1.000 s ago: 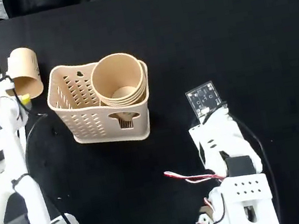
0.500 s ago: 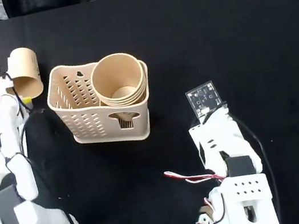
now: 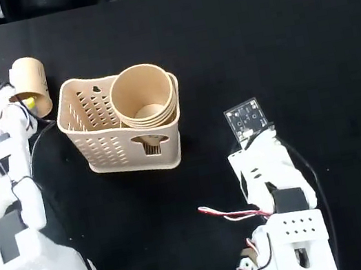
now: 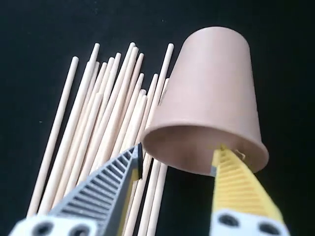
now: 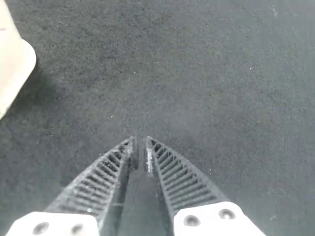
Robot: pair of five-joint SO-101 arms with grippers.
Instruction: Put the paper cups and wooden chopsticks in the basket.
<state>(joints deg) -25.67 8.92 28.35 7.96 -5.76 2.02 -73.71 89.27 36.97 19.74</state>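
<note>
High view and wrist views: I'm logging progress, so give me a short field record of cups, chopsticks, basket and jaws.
Left arm: left jaws closing on the rim of a paper cup
Chopsticks: wooden chopsticks bundled loosely on the table, not in the basket
Basket: basket holds a stack of cups at one end
Right arm: right jaws shut, empty, over bare table

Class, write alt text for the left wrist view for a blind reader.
The left hand is closing on a paper cup at its rim, mouth towards the camera. To the left of it, wooden chopsticks lie fanned on the black table.
</note>
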